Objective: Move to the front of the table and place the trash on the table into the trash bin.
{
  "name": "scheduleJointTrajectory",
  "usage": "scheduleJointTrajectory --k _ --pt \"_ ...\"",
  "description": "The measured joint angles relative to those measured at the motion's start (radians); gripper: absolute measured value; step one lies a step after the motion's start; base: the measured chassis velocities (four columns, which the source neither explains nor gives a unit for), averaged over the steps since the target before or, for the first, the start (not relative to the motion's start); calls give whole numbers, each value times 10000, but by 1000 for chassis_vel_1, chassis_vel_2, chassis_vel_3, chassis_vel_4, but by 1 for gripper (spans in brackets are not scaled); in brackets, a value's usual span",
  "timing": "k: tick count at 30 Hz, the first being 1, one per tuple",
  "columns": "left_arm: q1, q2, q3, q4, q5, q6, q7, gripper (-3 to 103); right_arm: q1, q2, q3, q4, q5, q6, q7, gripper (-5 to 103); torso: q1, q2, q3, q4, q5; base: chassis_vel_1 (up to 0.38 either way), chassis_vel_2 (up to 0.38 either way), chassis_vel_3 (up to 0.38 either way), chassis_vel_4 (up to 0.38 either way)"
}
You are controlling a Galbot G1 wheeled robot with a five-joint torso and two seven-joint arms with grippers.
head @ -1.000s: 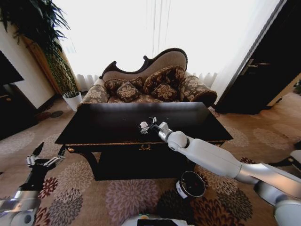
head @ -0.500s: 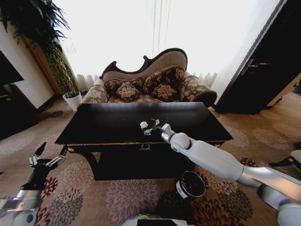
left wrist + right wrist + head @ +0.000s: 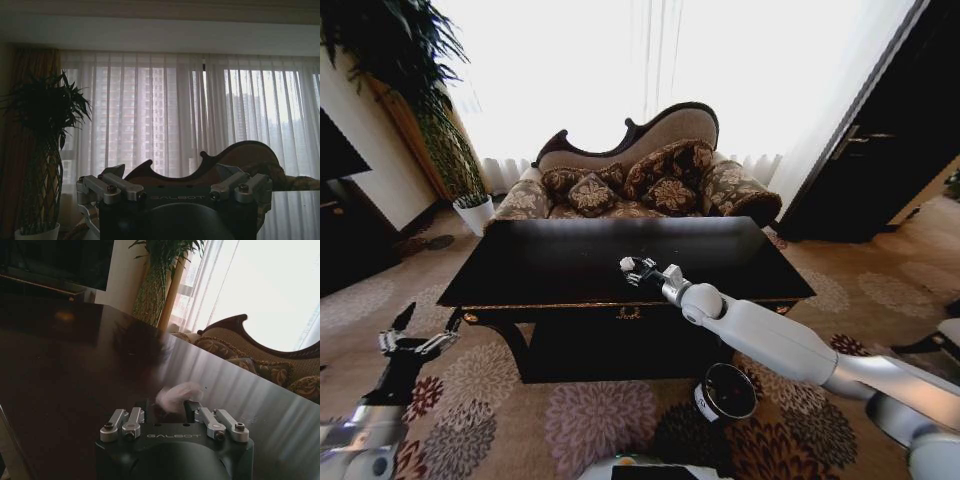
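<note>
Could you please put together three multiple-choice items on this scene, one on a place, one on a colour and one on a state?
1. Where is the trash bin?
A. On the table
B. On the carpet in front of the table
C. On the sofa

2. What colour is the table top?
A. Glossy black
B. White
C. Red

3. What is the right hand doing?
A. Hanging beside the carpet
B. Resting in the bin
C. Closing around a white paper wad on the table

Answers: 1 B, the bin stands on the floor below the right arm. 2 A, the top is dark and reflective. 3 C, the wad sits between its fingers; the left hand waits low, open.
</note>
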Motion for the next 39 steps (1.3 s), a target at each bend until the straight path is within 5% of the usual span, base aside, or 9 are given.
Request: scheduleJointTrajectory --k 3,16,35,39 --pt "-13 -29 33 12 30 -7 0 100 -124 -28 99 34 -37 22 -47 27 0 0 0 -1 1 0 0 0 0" --pt "10 -81 73 -28 87 -16 0 100 -445 -149 399 93 -97 168 -232 25 0 0 0 -1 1 0 0 0 0" --pt "14 -31 -32 32 48 -25 0 100 1220 552 -415 -1009 215 -263 83 97 0 0 0 0 -1 0 0 0 0" --pt "-18 31 -69 114 -3 -27 0 100 1400 783 -563 -1496 91 -222 72 100 0 0 0 0 -1 0 0 0 0"
